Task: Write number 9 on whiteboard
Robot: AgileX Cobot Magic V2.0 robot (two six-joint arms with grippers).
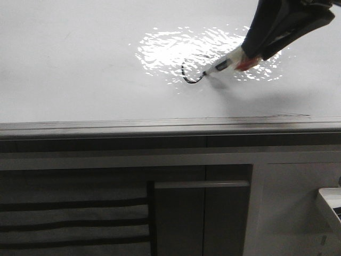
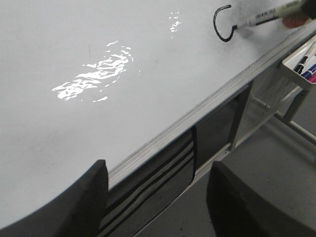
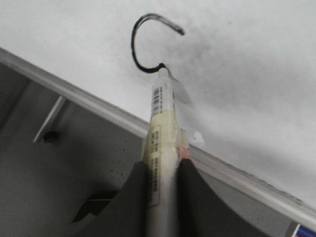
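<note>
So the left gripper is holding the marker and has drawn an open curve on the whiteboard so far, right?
Not quite: the right gripper holds the marker, as the right wrist view shows. The left gripper is open and holds nothing. The rest stands: only an open curve is on the whiteboard so far.

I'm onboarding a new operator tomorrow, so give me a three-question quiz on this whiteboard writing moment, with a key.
1. True or false: the black stroke on the whiteboard already forms a closed loop.
2. Which gripper holds the marker? A) left B) right C) neither
3. Fill in: the marker's tip touches the ______ of the curved stroke.

Key
1. False: it is an open curve, like a C.
2. B: the right gripper has its jaws shut on the marker barrel; the left gripper is open, holding nothing, over the board's edge rail.
3. End.
</note>
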